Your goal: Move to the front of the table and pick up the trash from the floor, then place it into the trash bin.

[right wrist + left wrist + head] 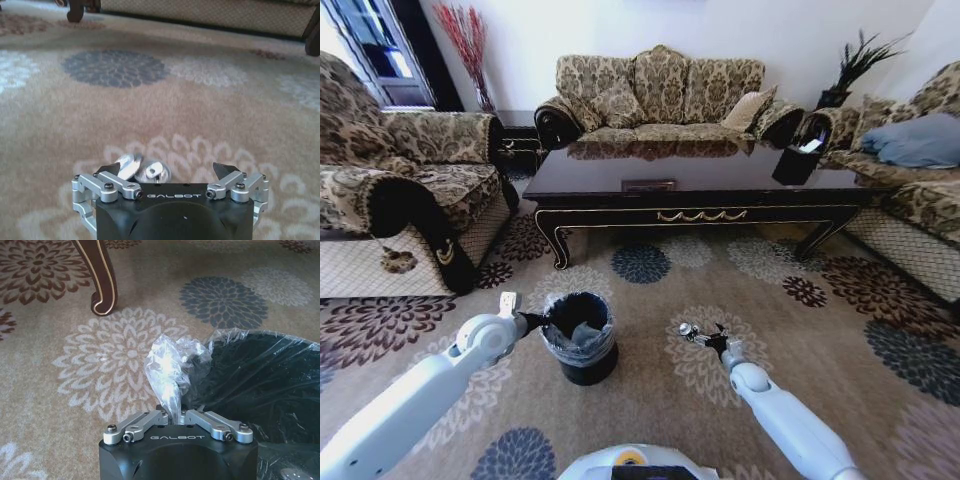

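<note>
The trash bin (578,345) is a small black bucket standing on the carpet in front of the dark glossy table (620,185). My left gripper (534,321) is at the bin's left rim. In the left wrist view the left gripper (173,416) is shut on a bunched tuft of the clear liner (167,367), beside the bin's black inside (260,390). My right gripper (703,336) is low over the carpet to the right of the bin. It (166,171) stands open, with a crumpled silvery foil piece (129,165) between the jaws, close to one finger (107,170).
A sofa (660,95) stands behind the table, and armchairs stand at the left (410,190) and right (910,170). A small black box with a white tip (796,160) sits on the table's right end. A curved table leg (102,280) is near the bin. Flowered carpet (770,290) surrounds both arms.
</note>
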`<state>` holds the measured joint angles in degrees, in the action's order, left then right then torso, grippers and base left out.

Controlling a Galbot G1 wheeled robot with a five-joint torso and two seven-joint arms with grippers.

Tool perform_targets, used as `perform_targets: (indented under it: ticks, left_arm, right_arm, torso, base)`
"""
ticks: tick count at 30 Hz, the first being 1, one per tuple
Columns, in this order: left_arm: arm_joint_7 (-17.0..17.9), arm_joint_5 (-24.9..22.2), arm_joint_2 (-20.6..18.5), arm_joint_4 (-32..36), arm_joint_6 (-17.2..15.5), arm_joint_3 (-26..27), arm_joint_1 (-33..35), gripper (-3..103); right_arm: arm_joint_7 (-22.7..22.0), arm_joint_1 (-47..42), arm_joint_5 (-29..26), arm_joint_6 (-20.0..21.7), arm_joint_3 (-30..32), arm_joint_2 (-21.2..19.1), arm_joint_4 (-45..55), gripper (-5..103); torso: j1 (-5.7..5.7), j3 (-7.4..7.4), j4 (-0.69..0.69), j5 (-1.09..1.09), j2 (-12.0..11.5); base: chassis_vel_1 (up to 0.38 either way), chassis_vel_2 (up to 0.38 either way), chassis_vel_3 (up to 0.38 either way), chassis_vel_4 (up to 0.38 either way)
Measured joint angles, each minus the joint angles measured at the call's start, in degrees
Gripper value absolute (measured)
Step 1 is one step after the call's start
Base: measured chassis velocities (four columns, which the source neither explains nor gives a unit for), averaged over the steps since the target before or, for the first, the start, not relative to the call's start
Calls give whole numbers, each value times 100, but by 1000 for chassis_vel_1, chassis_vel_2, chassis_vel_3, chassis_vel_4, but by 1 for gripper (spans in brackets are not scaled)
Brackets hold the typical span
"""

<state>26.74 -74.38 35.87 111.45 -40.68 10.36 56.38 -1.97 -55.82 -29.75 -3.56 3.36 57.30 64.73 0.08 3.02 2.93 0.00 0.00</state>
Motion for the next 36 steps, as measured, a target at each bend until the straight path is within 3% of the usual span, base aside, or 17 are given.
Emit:
perform_targets:
  ticks: [33, 36]
  left_arm:
    - [50, -75, -20, -81, -8, -98, -85, 3]
    - [56, -70, -4, -67, -8, -99, -57, 3]
  right_arm:
    - [363, 1001, 22, -394, -766, 581, -1671, 101]
    - [368, 1072, 22, -416, -777, 631, -1765, 87]
  torso:
    - [0, 0, 1, 0, 0]
    - [0, 0, -1, 0, 0]
  base:
    - [0, 0, 0, 0]
    - [0, 0, 0, 0]
